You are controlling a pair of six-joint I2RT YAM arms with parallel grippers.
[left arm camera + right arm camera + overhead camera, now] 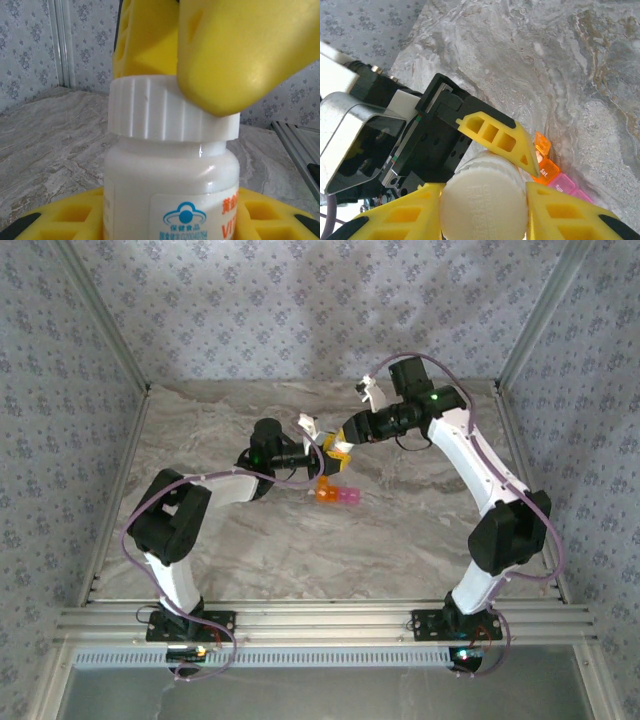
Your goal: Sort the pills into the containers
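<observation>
Right tool (484, 194) gripping bottle cap (150, 114), containers (554, 176) beside

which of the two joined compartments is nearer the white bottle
The translucent orange plastic compartment; the pink compartment sits beyond it, farther from the white bottle.

White bottle (170, 185), seemingly upright, above marbled table (330, 550).

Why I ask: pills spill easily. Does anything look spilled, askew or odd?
Something may be spilled. The white bottle is capped, its cap between the right arm's jaws, its body in the left arm's jaws. What may be loose pills show on the table beside the orange container.
</observation>
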